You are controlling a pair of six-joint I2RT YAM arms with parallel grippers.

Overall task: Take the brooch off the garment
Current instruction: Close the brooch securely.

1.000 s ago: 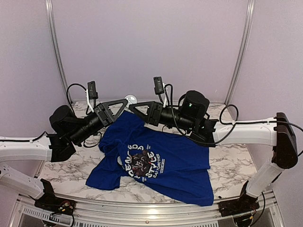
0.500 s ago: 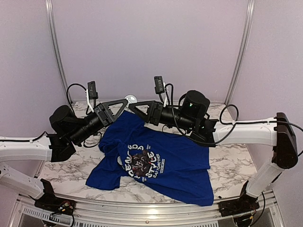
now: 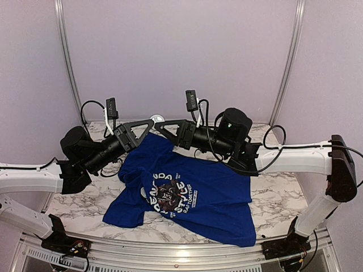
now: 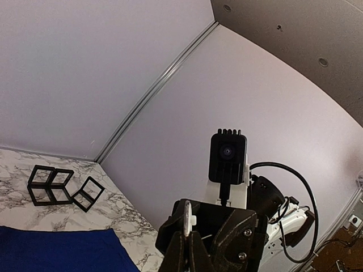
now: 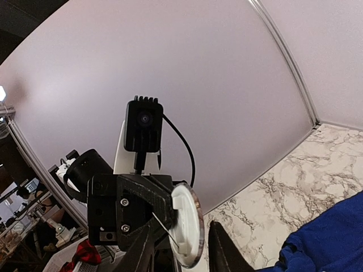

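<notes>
The royal-blue T-shirt lies spread on the table, its panda print facing up. It also shows in the left wrist view and the right wrist view. The brooch, a round white disc with a pin on its back, is off the shirt and held in the air above the collar. My left gripper is shut on the brooch, seen edge-on. My right gripper meets it tip to tip. In the right wrist view the right gripper is open, its jaws on either side of the brooch.
The marble table ends at a white back wall close behind the grippers. Black wire-frame cubes and a single one stand at the far right of the table by the wall corner.
Both gripper tips have risen slightly and the right one has closed in a little on the left. The shirt has not moved.
</notes>
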